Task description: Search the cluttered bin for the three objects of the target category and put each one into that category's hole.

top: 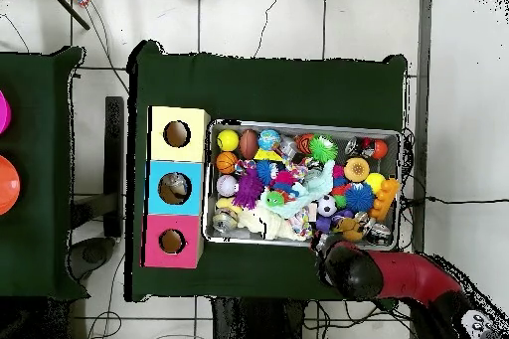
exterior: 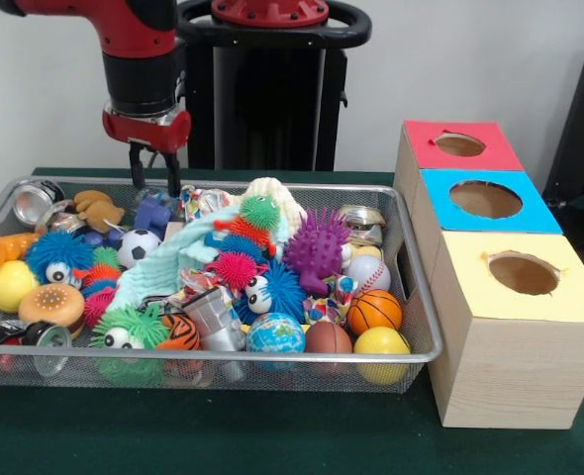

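Note:
The bin (exterior: pixel 272 356) is a silver wire-mesh basket piled with toys: a basketball (exterior: pixel 374 310), a baseball (exterior: pixel 367 272), a globe ball (exterior: pixel 275 333), a brown football (exterior: pixel 328 338), a soccer ball (exterior: pixel 138 246), yellow balls (exterior: pixel 382 342), spiky balls (exterior: pixel 317 247) and metal cans (exterior: pixel 37 201). My gripper (exterior: pixel 155 188) hangs open and empty over the bin's far left rim, just above a blue toy (exterior: pixel 153 212). In the overhead view the arm (top: pixel 353 267) hides the gripper at the bin's (top: pixel 303 124) lower right edge.
Three wooden boxes stand beside the bin, each with a round hole on top: red (exterior: pixel 459 144), blue (exterior: pixel 485 199) and yellow (exterior: pixel 523 273). In the overhead view they line the bin's left side (top: pixel 175 188). The table has a green cloth (exterior: pixel 272 435).

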### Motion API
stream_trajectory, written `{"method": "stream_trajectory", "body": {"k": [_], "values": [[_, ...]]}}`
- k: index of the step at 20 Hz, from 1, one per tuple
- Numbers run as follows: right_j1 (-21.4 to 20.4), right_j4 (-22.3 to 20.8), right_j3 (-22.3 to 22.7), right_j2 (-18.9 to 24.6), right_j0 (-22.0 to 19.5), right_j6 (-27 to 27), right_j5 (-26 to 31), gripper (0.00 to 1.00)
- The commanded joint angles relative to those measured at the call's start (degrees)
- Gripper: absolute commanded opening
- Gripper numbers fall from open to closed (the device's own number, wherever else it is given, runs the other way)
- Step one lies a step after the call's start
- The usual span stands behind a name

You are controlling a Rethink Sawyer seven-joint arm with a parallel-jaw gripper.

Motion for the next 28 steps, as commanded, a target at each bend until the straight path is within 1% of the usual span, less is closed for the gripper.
{"method": "stream_trajectory", "body": {"k": [1, 4, 8, 11, 13, 17, 19, 23, 28], "values": [[-0.7, -3.5, 1.4, -1.2, 1.0, -4.8, 5.1, 1.00], [0.8, -4.3, 1.5, -1.1, 0.8, -5.2, 4.3, 1.00], [2.8, -7.8, -0.2, -3.0, 1.8, -5.0, 2.7, 1.00], [4.3, -9.6, -1.3, -3.7, 2.3, -4.2, 1.3, 1.00], [5.0, -10.1, -2.0, -3.6, 2.9, -3.6, 0.8, 1.00], [6.9, -10.0, -2.3, -1.7, 2.3, -4.2, 0.1, 1.00], [7.2, -10.7, -2.5, -1.7, 2.8, -3.8, -0.5, 1.00], [8.0, -12.4, -3.2, -1.5, 2.5, -5.1, -0.4, 1.00], [8.5, -15.2, -4.9, -3.3, 3.6, -5.0, -0.5, 1.00]]}}
